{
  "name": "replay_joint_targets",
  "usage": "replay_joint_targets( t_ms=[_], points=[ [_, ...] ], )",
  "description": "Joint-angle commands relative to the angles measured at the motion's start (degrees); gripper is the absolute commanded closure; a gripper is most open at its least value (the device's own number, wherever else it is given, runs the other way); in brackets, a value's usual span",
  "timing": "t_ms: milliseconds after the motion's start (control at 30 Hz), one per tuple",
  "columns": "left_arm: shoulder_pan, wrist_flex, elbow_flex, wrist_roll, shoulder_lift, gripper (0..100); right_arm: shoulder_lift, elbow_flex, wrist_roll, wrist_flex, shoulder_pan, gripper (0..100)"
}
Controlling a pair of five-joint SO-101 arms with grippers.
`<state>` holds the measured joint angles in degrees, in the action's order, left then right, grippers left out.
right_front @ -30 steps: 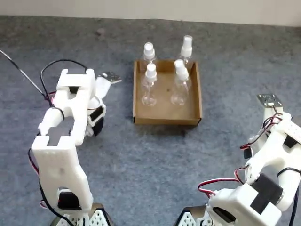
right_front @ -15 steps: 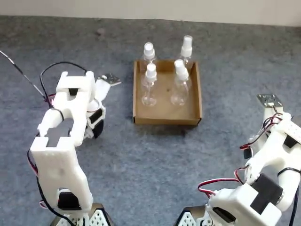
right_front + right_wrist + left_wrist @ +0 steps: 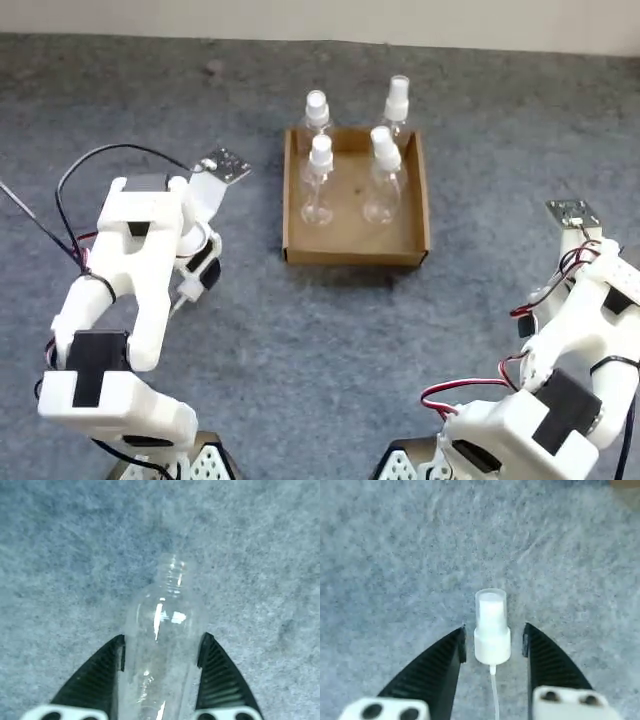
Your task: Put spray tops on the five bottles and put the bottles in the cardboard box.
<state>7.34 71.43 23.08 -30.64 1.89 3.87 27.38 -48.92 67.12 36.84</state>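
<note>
From above, the shallow brown cardboard box (image 3: pixel 356 258) sits toward the far edge of the grey carpeted bench (image 3: pixel 300 340), with four capped clear plastic bottles (image 3: pixel 318 185) standing at it.

At the left wrist, your left gripper (image 3: pixel 493 636) is released, straddling the white spray top (image 3: pixel 492 630).

At the right wrist, your right gripper (image 3: pixel 161 645) grasps the uncapped clear bottle (image 3: pixel 167 615).

You seem to be on the last capping. Close on the top, then line its tube up with the neck.

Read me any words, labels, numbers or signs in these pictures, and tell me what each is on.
None can be read. The cardboard box, the four capped bottles, the spray top and the uncapped bottle bear no visible print; the circuit boards on the arms are too small to tell.
</note>
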Motion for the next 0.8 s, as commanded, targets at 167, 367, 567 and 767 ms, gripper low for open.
replay_joint_targets(
  t_ms=[167,367,567,767],
  points=[
    [-1.1,-2.5,-3.1,1.3,5.8,83,0.3,-2.0,-0.1,0.4,0.1,82.8],
    [-1.1,-4.3,-2.9,1.4,10.3,91,0.2,-1.9,-0.1,0.3,0.4,82.8],
    [-1.1,0.0,-3.2,1.7,4.2,100,0.2,-1.9,-0.1,0.4,0.5,82.5],
    [-1.2,5.7,-3.2,8.4,-11.3,100,0.7,-1.9,0.1,0.6,0.3,82.4]
  ],
)
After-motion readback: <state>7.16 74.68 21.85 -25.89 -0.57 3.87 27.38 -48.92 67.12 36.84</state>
